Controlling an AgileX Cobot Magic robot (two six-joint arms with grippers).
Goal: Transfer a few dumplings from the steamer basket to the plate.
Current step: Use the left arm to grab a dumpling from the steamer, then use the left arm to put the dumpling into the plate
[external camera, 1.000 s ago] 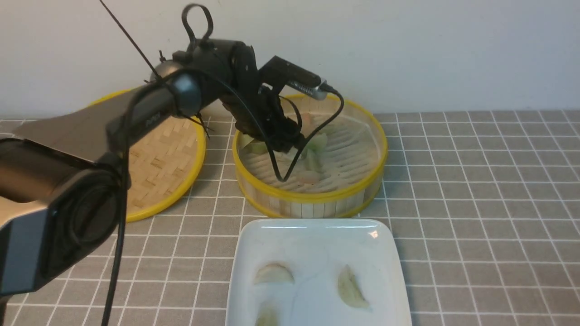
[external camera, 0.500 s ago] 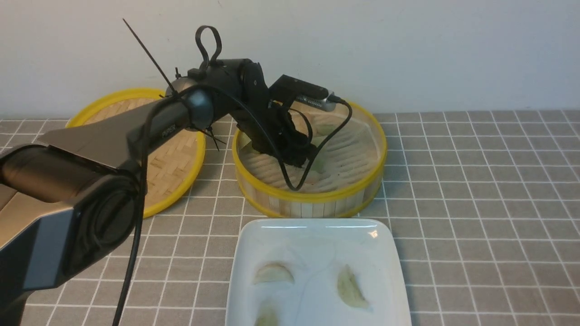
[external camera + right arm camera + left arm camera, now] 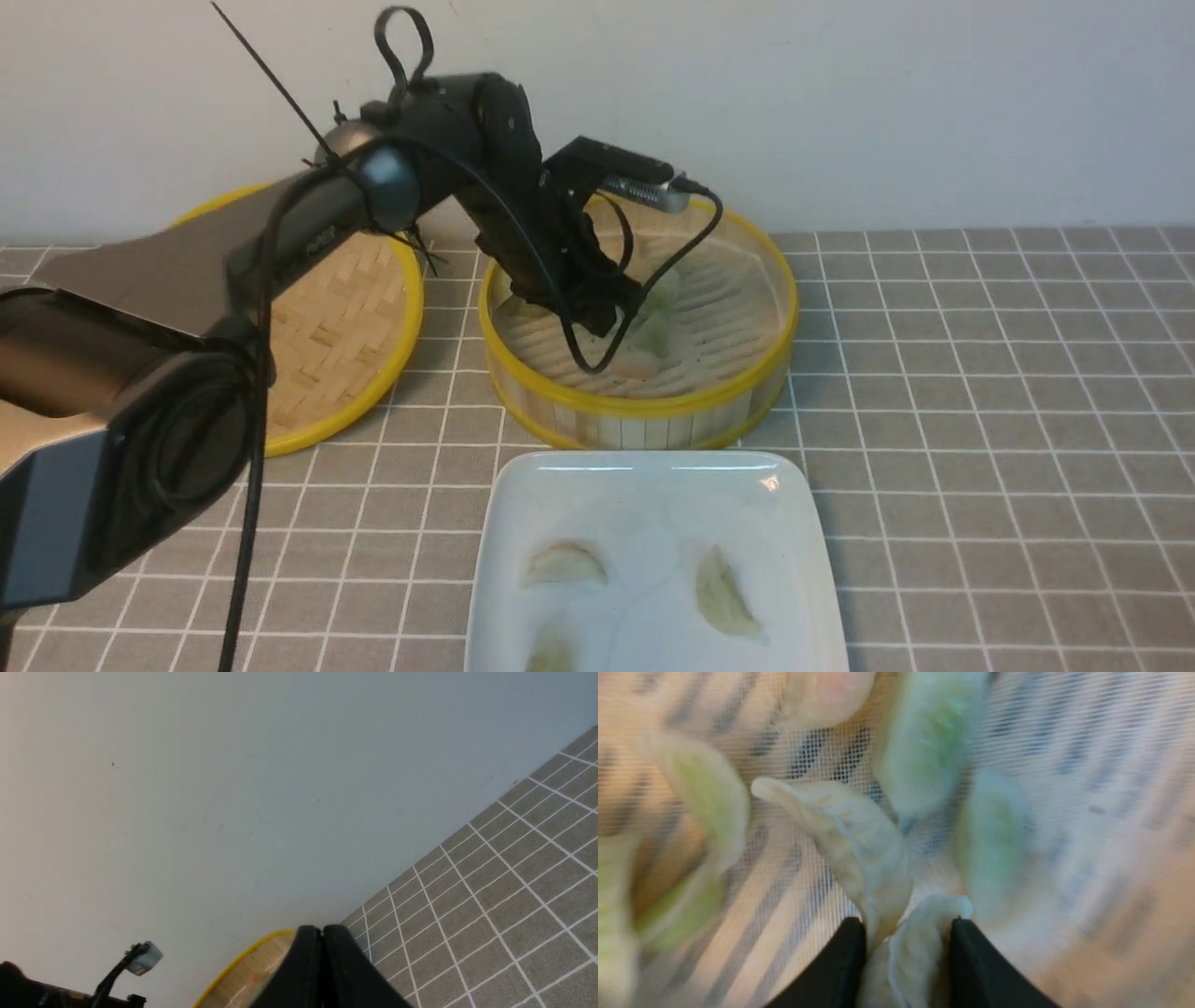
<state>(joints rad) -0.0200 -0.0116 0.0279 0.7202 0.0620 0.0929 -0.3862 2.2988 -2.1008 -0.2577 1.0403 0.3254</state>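
My left gripper (image 3: 618, 322) is down inside the steamer basket (image 3: 644, 407). In the left wrist view it (image 3: 908, 926) is shut on a cream-white dumpling (image 3: 920, 942). A second cream-white dumpling (image 3: 854, 844) touches the first, and its end lies by one black finger (image 3: 840, 961). Pale green dumplings (image 3: 929, 742) and a pinkish one (image 3: 822, 695) lie blurred on the basket's mesh floor. Three dumplings (image 3: 563, 565) (image 3: 724, 593) (image 3: 549, 653) lie on the white plate (image 3: 653, 476) in front of the basket. My right gripper (image 3: 322, 929) is shut and empty, in the air, out of the front view.
The flat woven yellow-rimmed lid (image 3: 327, 336) lies left of the basket, partly behind my left arm. A black cable (image 3: 597, 355) loops from the wrist camera into the basket. Grey tiled cloth (image 3: 980, 420) covers the table; a wall stands close behind.
My left gripper dipped lower and rightward into the basket half a second ago. It now stands slightly higher, with the arm raised again. The dumplings on the plate have not moved.
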